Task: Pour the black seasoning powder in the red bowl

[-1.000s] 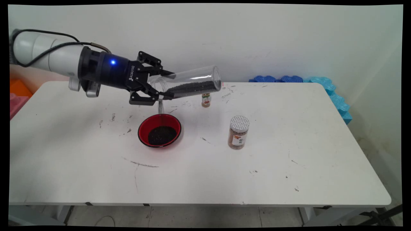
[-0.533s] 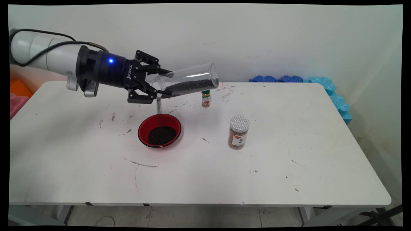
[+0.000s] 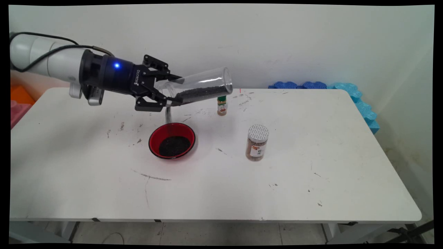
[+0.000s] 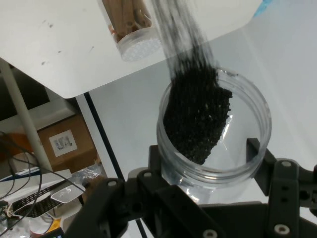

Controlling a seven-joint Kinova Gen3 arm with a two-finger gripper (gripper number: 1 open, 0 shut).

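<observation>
One white table fills most of my main view, its top scuffed with dark streaks and specks, set against a plain pale wall. Blue foam pieces line the wall at the table's far right corner, and orange and pink items show past its left edge. Below the near edge I see grey floor and table legs.

My gripper comes in from 9 o'clock, held above the table and clamped on the neck of a clear jar. The jar lies nearly level, base toward 3 o'clock and slightly raised, mouth at the gripper end. Black granules lie along its lower wall, and a thin stream falls from the mouth into a red bowl standing directly beneath, at 6 o'clock from the gripper. The bowl holds a dark heap — the same black grains.

In the hand view the jar's open mouth sits between the black fingers, granules piled against one side.

At 3 o'clock from the bowl, apart from it, stands a lidded jar with brown contents and a white patterned lid. Farther back, near 1 o'clock from the bowl, a small green-capped spice bottle stands just under the clear jar's base, not touching it.

Open tabletop spreads widely at 4 to 8 o'clock of the bowl — toward the near edge and right side.
</observation>
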